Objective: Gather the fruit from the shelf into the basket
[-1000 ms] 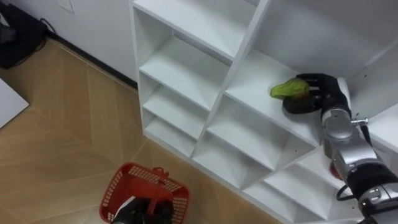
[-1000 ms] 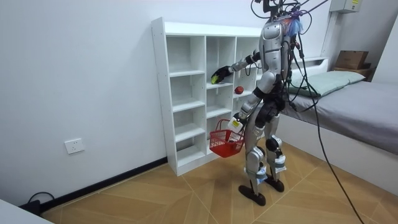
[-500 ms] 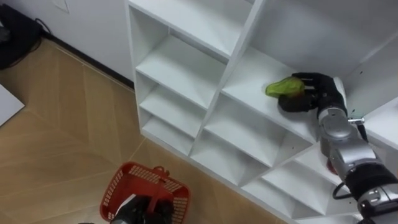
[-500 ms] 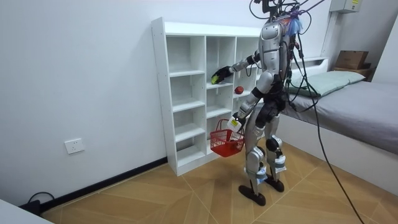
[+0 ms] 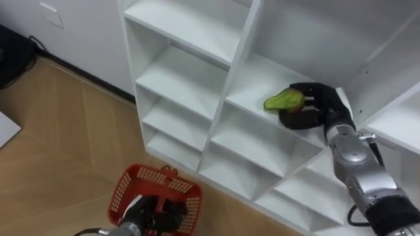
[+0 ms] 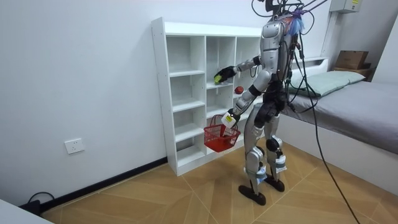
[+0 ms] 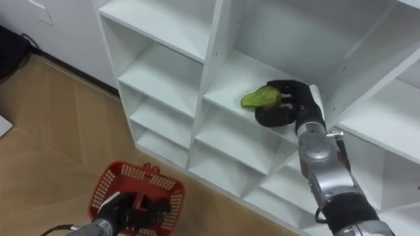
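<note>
I stand in front of a white closet of open shelves (image 5: 197, 72). My right hand (image 5: 314, 107) is shut on a green fruit (image 5: 283, 100) just above a middle shelf, at its front edge. The same right hand (image 7: 287, 103) and green fruit (image 7: 260, 98) show in the right eye view. Low at my left, my left hand (image 5: 147, 219) is shut on the handle of a red basket (image 5: 154, 196). In the room view a red fruit (image 6: 238, 90) lies on a shelf to the right of the green fruit (image 6: 217, 78), and the basket (image 6: 220, 137) hangs at hip height.
A wood floor (image 5: 59, 144) lies in front of the closet. A dark object (image 5: 13, 59) rests by the wall at the far left. Behind me in the room view stands a bed (image 6: 348, 106) with a pillow and a cardboard box (image 6: 349, 60).
My right hand has drawn the green fruit toward the shelf's front edge. My left hand has moved the red basket slightly nearer the closet. The eye view has shifted.
</note>
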Robot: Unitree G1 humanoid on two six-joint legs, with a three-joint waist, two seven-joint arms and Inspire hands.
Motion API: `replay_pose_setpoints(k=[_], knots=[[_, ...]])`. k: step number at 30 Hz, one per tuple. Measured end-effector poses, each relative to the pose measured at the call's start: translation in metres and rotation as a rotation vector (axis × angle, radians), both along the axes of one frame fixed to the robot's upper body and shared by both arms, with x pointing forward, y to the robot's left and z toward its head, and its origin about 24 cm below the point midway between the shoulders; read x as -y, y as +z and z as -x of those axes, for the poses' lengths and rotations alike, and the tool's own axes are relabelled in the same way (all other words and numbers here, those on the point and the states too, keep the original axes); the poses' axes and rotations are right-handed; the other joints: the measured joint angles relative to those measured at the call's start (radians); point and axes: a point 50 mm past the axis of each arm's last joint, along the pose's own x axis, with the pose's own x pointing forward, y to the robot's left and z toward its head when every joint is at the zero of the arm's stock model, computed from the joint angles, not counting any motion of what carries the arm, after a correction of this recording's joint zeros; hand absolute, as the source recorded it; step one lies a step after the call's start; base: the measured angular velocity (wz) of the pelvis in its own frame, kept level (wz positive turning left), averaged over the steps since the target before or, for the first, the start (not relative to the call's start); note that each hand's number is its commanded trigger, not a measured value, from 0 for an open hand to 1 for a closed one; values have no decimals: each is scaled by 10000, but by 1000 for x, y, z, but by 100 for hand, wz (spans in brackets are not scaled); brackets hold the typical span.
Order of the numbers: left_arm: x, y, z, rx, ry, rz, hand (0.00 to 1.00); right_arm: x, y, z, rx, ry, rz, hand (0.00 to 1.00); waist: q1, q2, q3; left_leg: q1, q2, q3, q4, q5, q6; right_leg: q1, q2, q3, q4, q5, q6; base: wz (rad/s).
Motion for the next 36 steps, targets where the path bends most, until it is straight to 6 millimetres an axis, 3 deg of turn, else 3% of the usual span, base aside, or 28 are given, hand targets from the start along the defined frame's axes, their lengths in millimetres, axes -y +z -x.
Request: replay_pose_setpoints(k=[2,5,10,16,23,30,36], knots=[[1,0,3,6,15,53,100,-6,0,8,145,337,-282,100,-95,110,-40,35,140,324,-4,6,18,23,8,19,3,0,0,-8],[2,0,3,3,17,65,100,-9,-2,15,112,643,-464,100,-158,250,-27,166,202,448,-64,28,41,72,11,90,70,1,-2,-11],[1,0,3,53,11,42,100,-15,-7,20,-19,821,-595,100,-193,282,-23,506,268,713,-202,51,48,172,-2,326,140,5,-8,-17],[7,3,-1,306,38,176,100,-23,-5,35,310,1430,434,100,-337,345,-40,747,284,1132,-377,51,64,61,-11,813,159,17,9,-22],[16,2,1,253,155,528,100,-28,-20,56,-158,1481,361,100,-511,642,-102,1198,430,1733,-853,54,58,102,9,1292,162,40,6,-26],[22,3,0,453,428,767,100,-44,-25,59,-233,1686,-27,100,-637,721,-69,1630,440,2070,-1186,42,48,170,40,1739,152,40,7,-22],[28,4,-2,672,436,925,100,-57,-28,61,-327,2283,285,100,-721,906,56,1689,444,2121,-1225,39,49,159,61,1921,153,44,13,-6]])
